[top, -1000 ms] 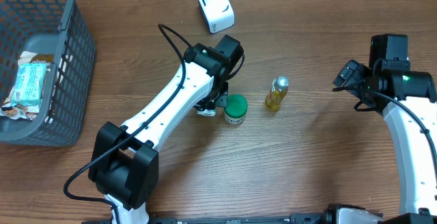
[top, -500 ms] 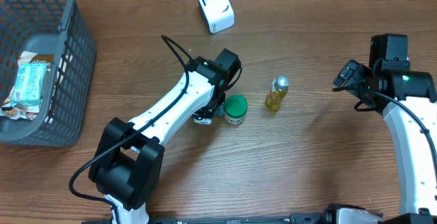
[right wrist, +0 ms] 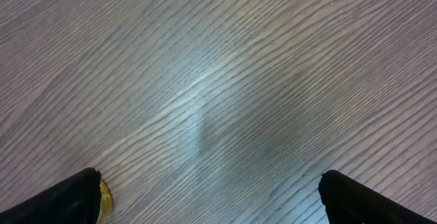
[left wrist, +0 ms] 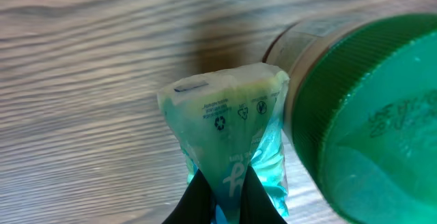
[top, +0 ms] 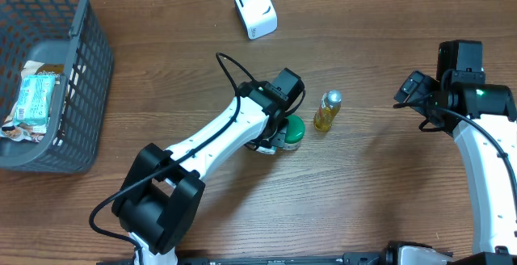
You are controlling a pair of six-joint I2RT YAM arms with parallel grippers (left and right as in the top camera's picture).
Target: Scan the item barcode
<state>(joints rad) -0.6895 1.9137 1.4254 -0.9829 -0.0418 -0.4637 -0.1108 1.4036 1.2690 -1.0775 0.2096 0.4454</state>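
The wooden table (top: 363,200) has a grey basket (top: 81,71) at its far left and a white scanner (top: 255,10) at its far edge. The scanner is well apart from the left gripper (left wrist: 222,200), which is pinched tight on a small teal packet (left wrist: 229,115) just beside the green-lidded jar (top: 292,129). The right gripper (right wrist: 212,207) hangs spread wide and empty over bare wood at the right. To do this step well, I judge the left arm should first lift the packet clear of the jar and the yellow bottle (top: 327,110). It should then carry it to the scanner and face the barcode toward the window. The barcode's position on the packet is not visible, so the packet may need turning.
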